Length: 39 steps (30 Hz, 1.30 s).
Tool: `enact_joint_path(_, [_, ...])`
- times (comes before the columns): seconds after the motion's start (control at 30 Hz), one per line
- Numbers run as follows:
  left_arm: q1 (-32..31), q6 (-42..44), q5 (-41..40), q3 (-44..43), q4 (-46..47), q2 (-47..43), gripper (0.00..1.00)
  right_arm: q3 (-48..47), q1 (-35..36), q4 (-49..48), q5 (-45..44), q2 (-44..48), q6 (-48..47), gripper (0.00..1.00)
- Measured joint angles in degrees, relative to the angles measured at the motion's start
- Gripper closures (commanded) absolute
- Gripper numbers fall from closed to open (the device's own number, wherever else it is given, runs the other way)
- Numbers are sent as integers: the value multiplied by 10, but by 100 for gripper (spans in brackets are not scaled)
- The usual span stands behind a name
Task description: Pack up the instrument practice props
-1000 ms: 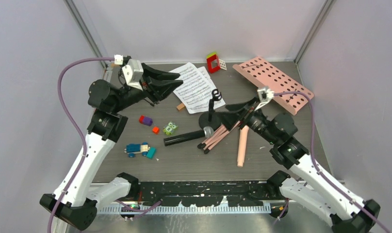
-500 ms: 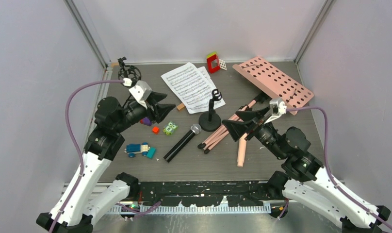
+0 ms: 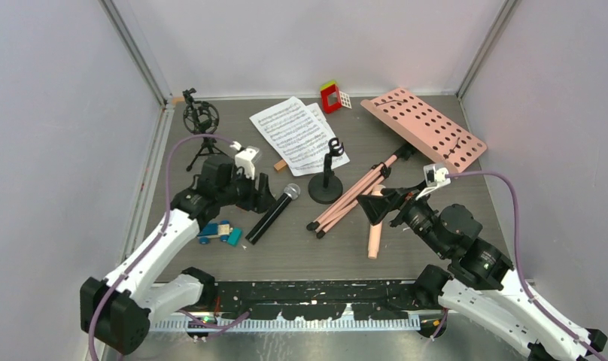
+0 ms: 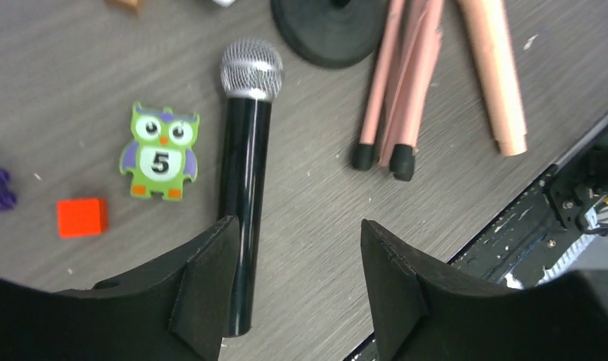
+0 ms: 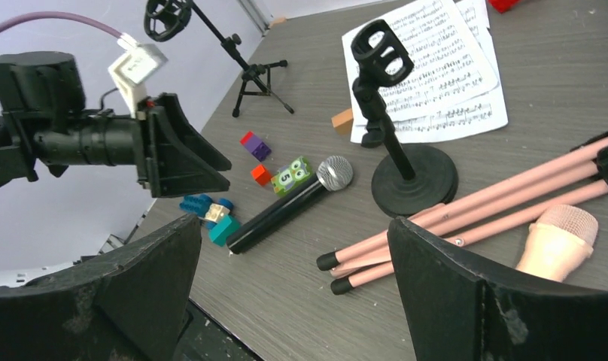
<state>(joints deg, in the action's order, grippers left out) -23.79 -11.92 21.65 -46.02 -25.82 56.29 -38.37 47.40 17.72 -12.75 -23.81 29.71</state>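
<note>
Near the table's middle, we hover our left gripper (image 4: pixel 297 229) with jaws apart over the black microphone (image 4: pixel 244 173), which lies flat beside an owl tile (image 4: pixel 159 153). Our right gripper (image 5: pixel 292 226) gapes wide, holding nothing, above the folded legs of the pink music stand (image 5: pixel 466 203) and the beige-pink microphone (image 5: pixel 558 239). Sheet music (image 3: pixel 297 134) lies farther back.

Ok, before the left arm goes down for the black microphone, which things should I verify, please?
1. Left gripper open: ok.
2. Microphone centred between the fingers: not ok, it lies by one finger.
3. Microphone lying flat, apart from the owl block: ok.
4. Right gripper out of the way: ok, open above the pink stand legs.
5. Container for packing: cannot tell, none in view.
</note>
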Motion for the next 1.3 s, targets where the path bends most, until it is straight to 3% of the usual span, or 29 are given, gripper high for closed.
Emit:
enact_joint_path(0.37, [-126, -18, -176, -2, -16, 235, 34, -3, 0, 33, -9, -2, 8, 2])
enact_joint_path(0.87, [-123, -9, -288, -83, -50, 240, 28, -6, 0, 47, -13, 6, 8, 2])
enact_joint_path(1.1, [-100, 4, -287, -93, -52, 304, 34, -6, 0, 47, -13, 5, 9, 2])
enact_joint_path(1.3, [-99, 2, -271, -106, -67, 383, 56, -6, 0, 47, -13, 6, 20, 2])
